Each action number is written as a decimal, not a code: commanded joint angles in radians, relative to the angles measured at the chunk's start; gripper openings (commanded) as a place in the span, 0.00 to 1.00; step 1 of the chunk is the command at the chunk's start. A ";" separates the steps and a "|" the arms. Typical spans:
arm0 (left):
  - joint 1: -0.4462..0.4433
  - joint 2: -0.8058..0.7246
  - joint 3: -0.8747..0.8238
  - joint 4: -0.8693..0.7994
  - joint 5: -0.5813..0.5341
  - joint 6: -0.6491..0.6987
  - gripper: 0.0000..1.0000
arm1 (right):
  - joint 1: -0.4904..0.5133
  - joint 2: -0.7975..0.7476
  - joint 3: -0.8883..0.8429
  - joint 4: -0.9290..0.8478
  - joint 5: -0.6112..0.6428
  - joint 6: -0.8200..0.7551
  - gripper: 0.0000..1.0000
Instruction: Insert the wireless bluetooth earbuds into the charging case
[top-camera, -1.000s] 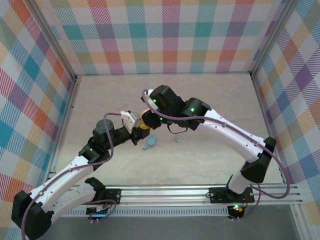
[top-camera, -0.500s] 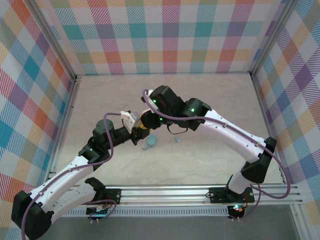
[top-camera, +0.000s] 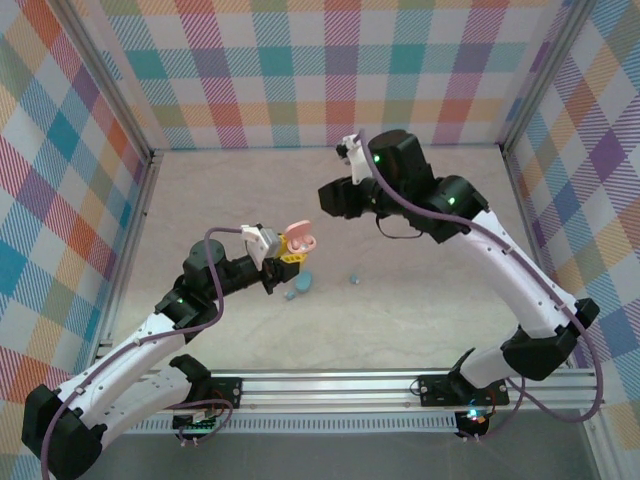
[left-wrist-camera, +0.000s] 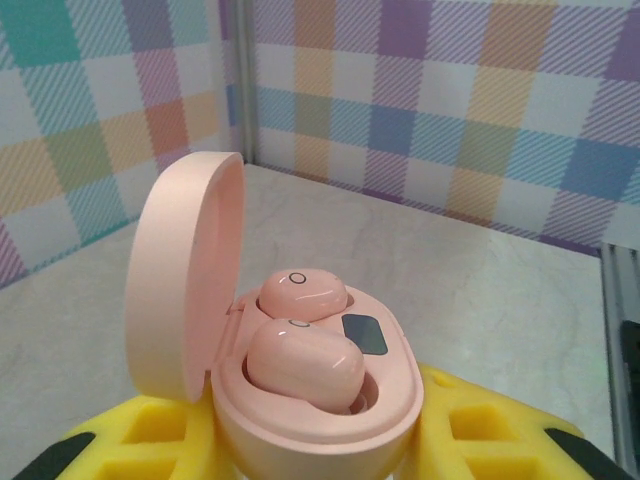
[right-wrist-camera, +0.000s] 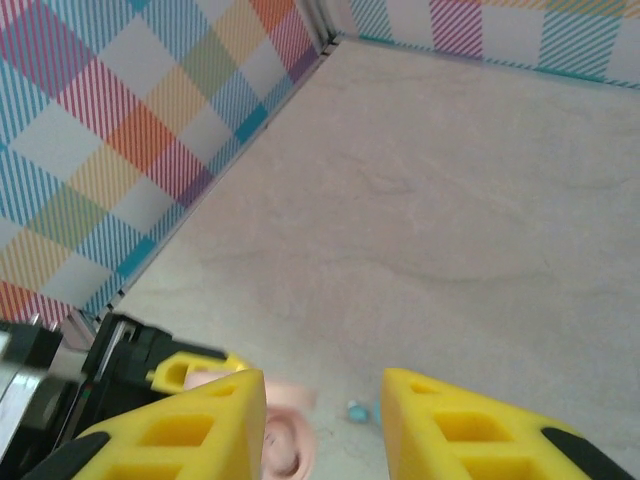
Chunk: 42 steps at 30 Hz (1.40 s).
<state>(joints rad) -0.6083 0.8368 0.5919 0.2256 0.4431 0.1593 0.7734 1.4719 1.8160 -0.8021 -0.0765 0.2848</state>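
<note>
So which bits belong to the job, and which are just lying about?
Job: open pale pink oval plastic case, two pale pink earbuds in it, tiny light blue earbud.
Just there: colourful plaid walls, grey metal rail.

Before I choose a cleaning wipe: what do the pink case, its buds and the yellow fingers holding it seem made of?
The case: smooth pink plastic, satin, by its soft even sheen. The buds: same pink plastic, slightly glossier highlights. The left fingers: matte yellow with square recesses, probably printed or moulded plastic, possibly rubbery.
</note>
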 joint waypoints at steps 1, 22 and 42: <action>-0.011 -0.006 0.032 -0.011 0.072 0.017 0.19 | -0.022 0.077 0.038 0.008 -0.177 -0.024 0.36; -0.011 0.049 0.109 -0.009 0.024 -0.019 0.15 | -0.025 0.021 -0.162 0.049 -0.429 0.060 0.33; -0.011 0.044 0.120 0.043 0.026 -0.068 0.16 | -0.136 -0.095 -0.551 0.586 -0.669 0.570 0.53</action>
<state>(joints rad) -0.6113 0.8928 0.6712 0.1955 0.4591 0.1150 0.6323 1.3735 1.2869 -0.3939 -0.6342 0.7258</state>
